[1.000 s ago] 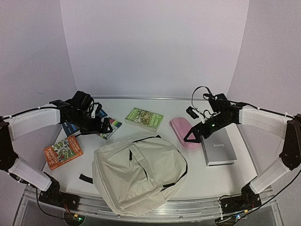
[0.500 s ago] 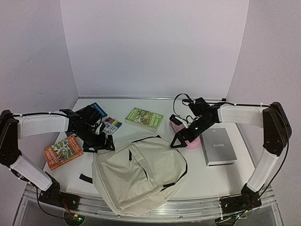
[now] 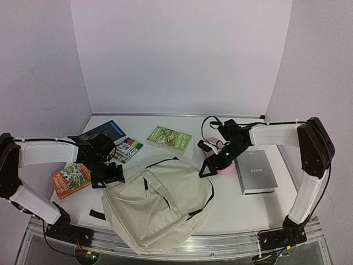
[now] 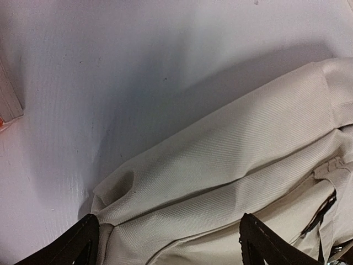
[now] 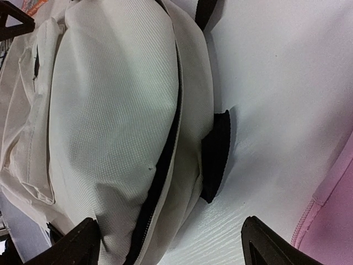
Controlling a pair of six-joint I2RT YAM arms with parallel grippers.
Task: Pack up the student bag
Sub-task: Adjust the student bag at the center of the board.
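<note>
The student bag (image 3: pixel 157 204) is a big cream backpack with black zippers, lying flat in the middle of the table. My left gripper (image 3: pixel 113 176) is open at the bag's upper left corner. In the left wrist view its gripper (image 4: pixel 168 248) straddles a fold of the cream fabric (image 4: pixel 220 160). My right gripper (image 3: pixel 209 165) is open at the bag's upper right edge. In the right wrist view its gripper (image 5: pixel 171 245) spans the black zipper line (image 5: pixel 160 182) and a black strap end (image 5: pixel 215 154), just above the table.
An orange book (image 3: pixel 73 179) lies left of the bag. A marker pack (image 3: pixel 128 149) and a dark blue book (image 3: pixel 105 130) sit behind it. A green book (image 3: pixel 169 138) is at the back. A pink pencil case (image 3: pixel 212 149) and a grey book (image 3: pixel 256 171) are on the right.
Both arms have come down to the bag's upper corners. The bag has shifted a little to the left.
</note>
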